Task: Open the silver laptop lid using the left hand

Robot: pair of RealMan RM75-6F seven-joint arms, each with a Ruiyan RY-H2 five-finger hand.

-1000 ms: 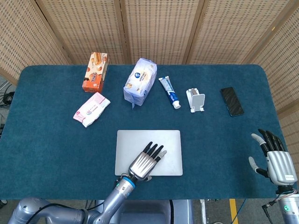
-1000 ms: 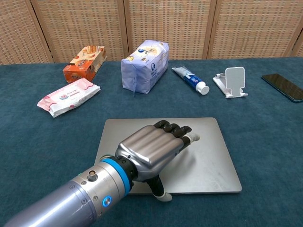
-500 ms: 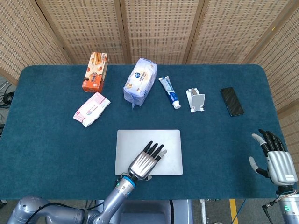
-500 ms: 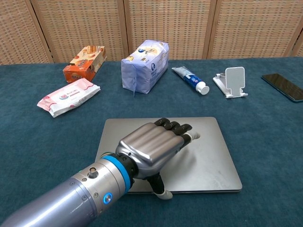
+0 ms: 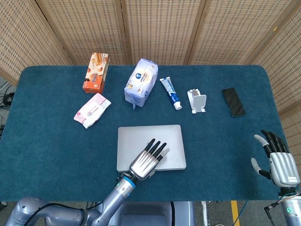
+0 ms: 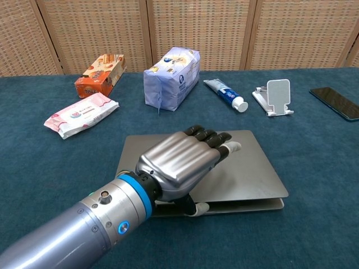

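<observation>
Lid cracked — L hand gripping front edge.

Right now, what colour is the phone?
Black; the phone shows best in the head view.

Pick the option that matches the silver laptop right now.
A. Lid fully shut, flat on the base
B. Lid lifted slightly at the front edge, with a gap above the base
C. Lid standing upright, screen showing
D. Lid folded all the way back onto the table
B: in the chest view the silver laptop lid sits tilted above the base along its near edge, with the left hand over it and its thumb under that edge.
</observation>
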